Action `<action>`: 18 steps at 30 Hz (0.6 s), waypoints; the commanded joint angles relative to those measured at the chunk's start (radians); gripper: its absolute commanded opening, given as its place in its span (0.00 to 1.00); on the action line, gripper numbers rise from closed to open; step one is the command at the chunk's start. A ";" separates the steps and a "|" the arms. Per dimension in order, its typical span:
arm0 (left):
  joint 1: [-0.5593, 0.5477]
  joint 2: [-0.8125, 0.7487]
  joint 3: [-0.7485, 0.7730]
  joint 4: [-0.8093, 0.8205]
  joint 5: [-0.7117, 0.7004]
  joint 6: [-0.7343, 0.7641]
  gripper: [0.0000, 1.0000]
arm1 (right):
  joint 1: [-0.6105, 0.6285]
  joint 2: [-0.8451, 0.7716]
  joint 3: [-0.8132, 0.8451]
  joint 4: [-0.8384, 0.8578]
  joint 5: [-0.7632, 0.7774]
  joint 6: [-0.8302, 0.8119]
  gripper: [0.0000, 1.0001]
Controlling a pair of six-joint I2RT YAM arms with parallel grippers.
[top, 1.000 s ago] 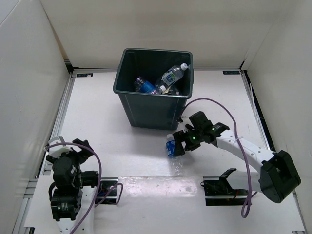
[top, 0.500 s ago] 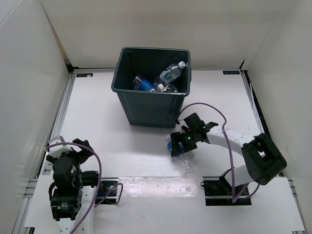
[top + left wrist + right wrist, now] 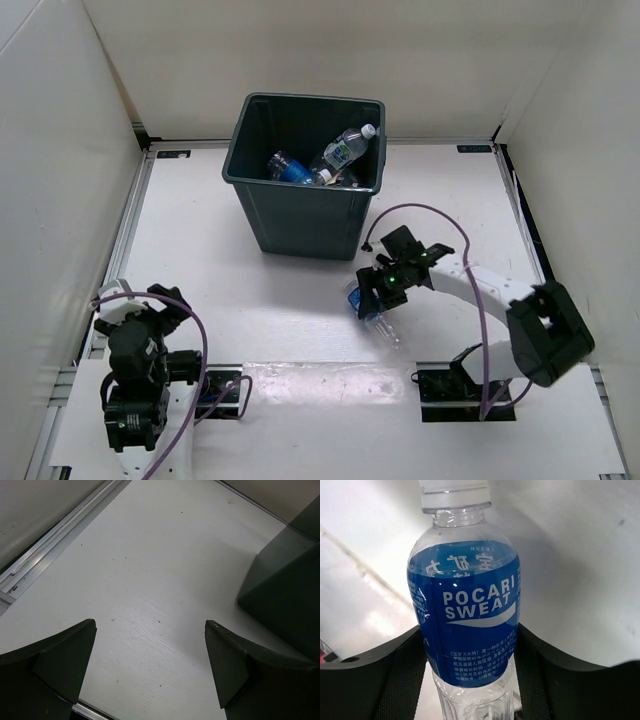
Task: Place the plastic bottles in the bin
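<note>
A clear plastic bottle (image 3: 467,615) with a blue Pocari Sweat label and white cap lies on the white table in front of the bin's right corner. My right gripper (image 3: 469,630) has both fingers pressed against its sides, low over the table. From above, this bottle (image 3: 362,303) sticks out of the right gripper (image 3: 374,296). The dark teal-grey bin (image 3: 300,222) stands at the back centre, with a white-capped bottle (image 3: 343,153) and a blue-labelled one (image 3: 291,171) inside. My left gripper (image 3: 150,645) is open over bare table at the near left, holding nothing.
White walls close in the table on the left, back and right. A metal rail (image 3: 60,545) runs along the left edge. The bin's corner (image 3: 287,590) shows at the right of the left wrist view. Purple cables loop off both arms.
My right gripper has closed from wide open onto the blue-labelled bottle and shifted slightly right with it. The bin has slid a little back and left. The left arm has not moved.
</note>
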 commanded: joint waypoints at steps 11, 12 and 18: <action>-0.001 0.061 -0.037 0.043 0.017 0.011 1.00 | -0.384 -0.372 0.291 -0.389 0.014 -0.122 0.21; -0.004 0.065 -0.043 0.053 0.026 0.012 1.00 | -0.421 -0.351 0.383 -0.399 0.009 -0.120 0.18; -0.003 0.088 -0.052 0.073 0.048 0.029 1.00 | -0.578 -0.231 0.789 -0.312 0.004 -0.043 0.15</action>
